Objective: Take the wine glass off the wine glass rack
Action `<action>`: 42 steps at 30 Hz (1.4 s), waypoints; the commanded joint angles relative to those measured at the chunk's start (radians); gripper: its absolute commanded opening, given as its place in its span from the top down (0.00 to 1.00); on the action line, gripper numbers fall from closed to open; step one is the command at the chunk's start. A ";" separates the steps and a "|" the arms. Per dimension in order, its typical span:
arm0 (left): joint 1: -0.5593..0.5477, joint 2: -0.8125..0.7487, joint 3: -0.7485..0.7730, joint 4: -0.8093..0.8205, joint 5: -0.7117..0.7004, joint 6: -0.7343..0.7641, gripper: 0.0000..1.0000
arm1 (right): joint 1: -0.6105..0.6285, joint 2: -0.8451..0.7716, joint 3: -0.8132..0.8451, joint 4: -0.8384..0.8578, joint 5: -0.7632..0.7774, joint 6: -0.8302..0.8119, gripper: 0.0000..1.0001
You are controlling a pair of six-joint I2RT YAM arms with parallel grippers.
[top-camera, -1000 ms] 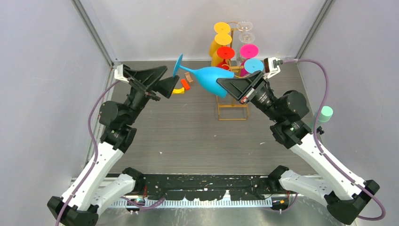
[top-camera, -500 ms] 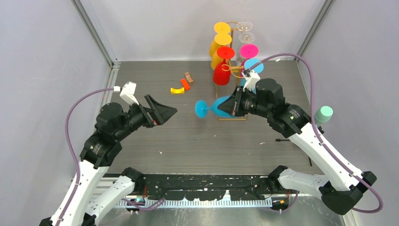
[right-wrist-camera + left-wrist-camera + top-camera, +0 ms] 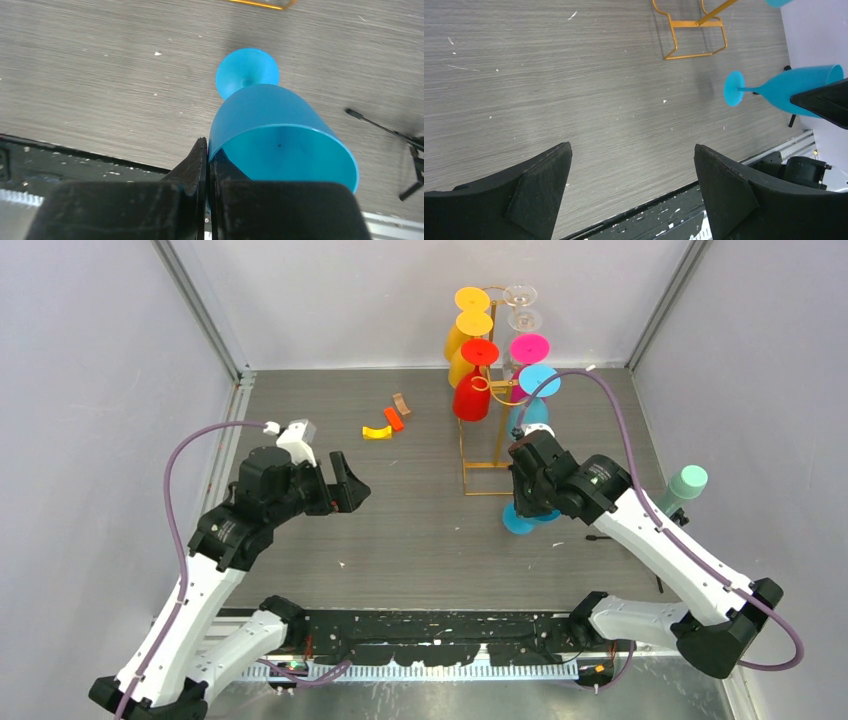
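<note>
Seen from above, the right gripper (image 3: 207, 150) had its two fingers pressed together on the rim of a blue wine glass (image 3: 280, 130), one finger inside the bowl and one outside. The glass was already off the gold wire rack (image 3: 497, 440) and hung low over the grey table (image 3: 400, 530), just to the right of and nearer than the rack's base, tilted with its round foot towards the tabletop. Whether the foot touched the surface could not be told. Other glasses (image 3: 472, 395), in yellow, red, pink, blue and clear, hung on the rack's hooks at the far side. The left gripper (image 3: 631, 146) hovered over bare table well to the left, its fingers spread wide and holding nothing. The step in hand looked like setting the glass down. Doing it well would likely mean tipping the glass fully upright, lowering it until the foot sat flat, only then parting the fingers, and lifting straight up so the inner finger cleared the rim without knocking the glass into the rack base.
</note>
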 commanded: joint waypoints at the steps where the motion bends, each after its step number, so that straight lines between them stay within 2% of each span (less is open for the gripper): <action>1: 0.002 -0.026 -0.003 0.092 -0.046 0.032 0.05 | 0.005 -0.001 -0.030 -0.064 0.136 0.023 1.00; 11: 0.002 -0.017 -0.011 0.203 -0.065 0.023 0.05 | -0.039 0.015 -0.150 -0.067 0.179 0.174 1.00; 16: 0.002 -0.044 -0.036 0.268 -0.079 0.020 0.05 | -0.120 -0.008 -0.190 -0.064 0.145 0.194 1.00; 24: 0.002 -0.039 -0.048 0.258 -0.081 0.019 0.05 | -0.216 -0.067 -0.218 -0.055 0.050 0.174 0.98; 30: 0.002 -0.028 -0.039 0.253 -0.073 0.019 0.05 | -0.233 -0.067 -0.206 -0.065 0.127 0.183 0.72; 36: 0.002 -0.018 -0.042 0.263 -0.069 0.052 0.00 | -0.232 -0.105 -0.122 -0.077 0.219 0.176 0.54; 42: 0.002 0.012 -0.043 0.247 -0.165 0.059 0.00 | -0.233 -0.178 -0.029 -0.019 0.182 0.145 0.51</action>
